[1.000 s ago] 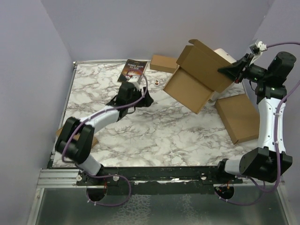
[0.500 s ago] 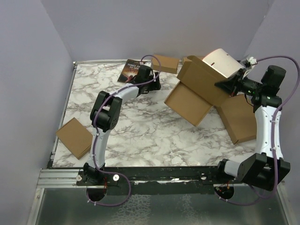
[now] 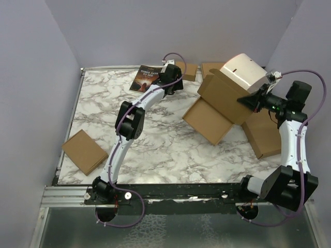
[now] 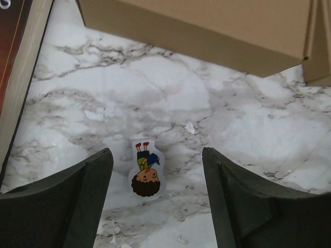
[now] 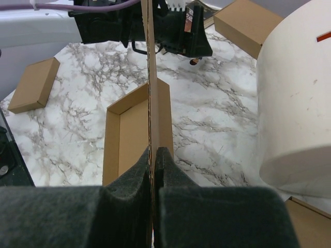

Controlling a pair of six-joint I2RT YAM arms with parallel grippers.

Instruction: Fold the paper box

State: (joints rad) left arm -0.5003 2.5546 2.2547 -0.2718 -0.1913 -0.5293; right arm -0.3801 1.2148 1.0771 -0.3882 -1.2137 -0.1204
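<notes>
Top external view puts the paper box (image 3: 220,106) in the upper right of the frame. It is partly formed and tilted, with one low corner toward the middle of the marble table (image 3: 155,139); I cannot tell whether that corner touches the surface. The right gripper (image 3: 252,101) holds it at its upper right side. In the right wrist view the two fingers are pressed together on one thin cardboard wall (image 5: 150,98), seen edge-on, and the shallow tray of the box (image 5: 126,134) opens to the left of that wall. I think this pinch on a single wall is chosen so that the rest of the sheet stays free for folding.

A white rounded object (image 3: 243,70) is just behind the box. A large flat brown box (image 3: 266,134) lies under the right arm.

The left gripper (image 4: 155,160) is far at the top centre of the table, beside a book (image 3: 146,77) and a small brown box (image 3: 189,70). Its jaws are wide apart and hold nothing. Between them, on the marble, lies a small cartoon sticker (image 4: 146,175). Probably this arm is about to close on the sticker.

Another small brown box (image 3: 83,151) lies at the lower left, well apart.
</notes>
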